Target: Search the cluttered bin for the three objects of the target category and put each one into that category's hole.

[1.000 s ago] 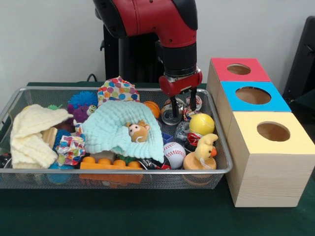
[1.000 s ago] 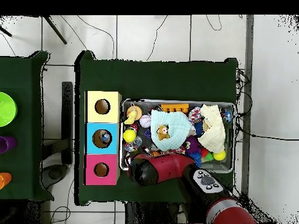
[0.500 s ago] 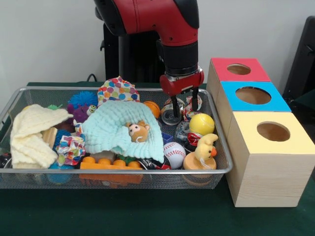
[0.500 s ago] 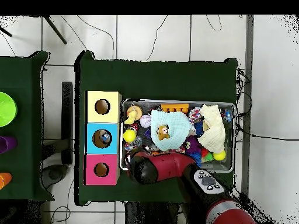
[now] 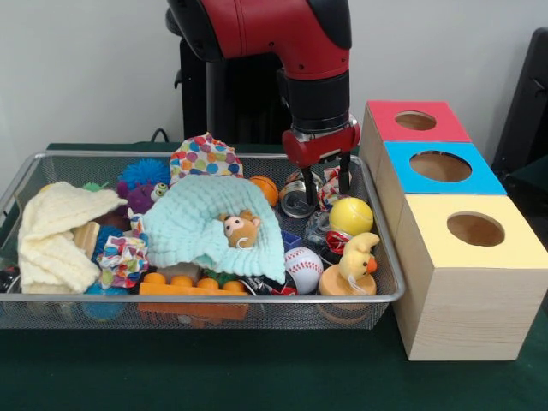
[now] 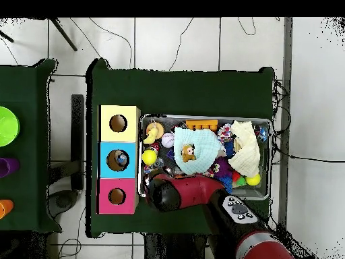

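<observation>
The wire mesh bin (image 5: 197,298) is full of toys and cloths; it also shows in the overhead view (image 6: 202,118). My gripper (image 5: 328,190) hangs open over the bin's far right corner, its fingertips (image 5: 310,195) just above the clutter, holding nothing that I can see. A wrinkly see-through plastic piece (image 5: 318,226) lies just below it, between a metal can (image 5: 296,202) and a yellow ball (image 5: 350,215). The blue-topped box (image 5: 484,178) with its round hole (image 5: 440,165) stands right of the bin. In the overhead view the hole (image 6: 119,160) shows a bluish piece inside. My arm (image 6: 192,195) hides the gripper there.
The red-topped box (image 5: 445,127) and the yellow-topped box (image 5: 514,248) flank the blue one. In the bin lie a mint cloth (image 5: 188,227) with a small bear, a cream cloth (image 5: 56,231), a baseball (image 5: 302,268), a duck toy (image 5: 355,261) and orange bricks (image 5: 184,284).
My gripper has risen a little and drifted slightly to the right over the bin's far right corner. The things in the bin have not moved.
</observation>
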`<action>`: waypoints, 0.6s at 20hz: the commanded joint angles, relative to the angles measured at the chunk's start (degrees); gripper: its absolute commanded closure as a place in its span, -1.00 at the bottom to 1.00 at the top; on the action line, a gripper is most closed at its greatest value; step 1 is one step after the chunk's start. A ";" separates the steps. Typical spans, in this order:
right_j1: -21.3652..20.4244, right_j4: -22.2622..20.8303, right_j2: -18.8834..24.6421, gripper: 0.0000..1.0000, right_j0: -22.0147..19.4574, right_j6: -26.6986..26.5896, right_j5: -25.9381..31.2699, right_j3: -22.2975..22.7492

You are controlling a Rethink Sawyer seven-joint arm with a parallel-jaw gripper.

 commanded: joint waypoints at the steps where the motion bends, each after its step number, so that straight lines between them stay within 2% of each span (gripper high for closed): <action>1: 1.97 0.52 1.73 -1.00 -0.46 7.65 -1.94 -6.46; 12: 3.17 0.39 2.14 -1.00 -0.90 7.56 -2.40 -7.79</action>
